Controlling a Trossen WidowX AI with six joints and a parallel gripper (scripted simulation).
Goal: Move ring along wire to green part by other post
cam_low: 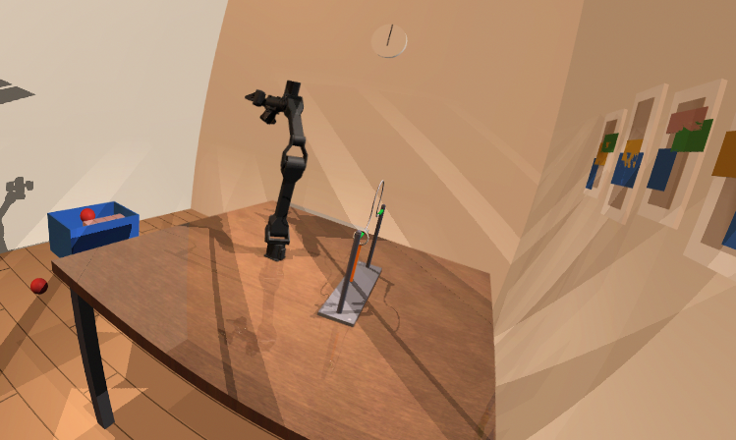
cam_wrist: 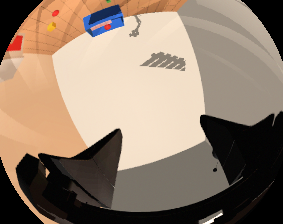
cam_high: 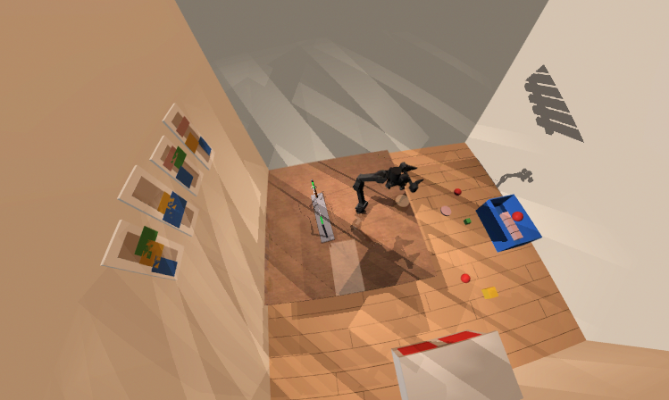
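The ring [cam_low: 353, 238] hangs at the green part [cam_low: 362, 234] beside the nearer post [cam_low: 345, 281] in the exterior view. Its orange handle [cam_low: 355, 264] hangs down behind that post. The thin grey wire [cam_low: 382, 182] arches up between the posts. The other green part [cam_low: 381, 211] [cam_high: 321, 218] is by the farther post [cam_low: 375, 240]. Both posts stand on the grey base [cam_low: 361, 298] [cam_high: 330, 233]. My gripper [cam_high: 420, 174] [cam_low: 255, 107] [cam_wrist: 162, 125] is open and empty, high up and well away from the ring, pointing away from the wire. The ring is too small to make out in the top view.
The wooden table [cam_low: 282, 339] carries my arm's base and the wire stand. A blue box [cam_high: 496, 238] [cam_low: 58, 232] [cam_wrist: 92, 31] stands on the floor beyond the table. Red balls [cam_high: 465, 278] [cam_low: 38, 286] and a yellow block [cam_high: 489, 292] also lie on the floor.
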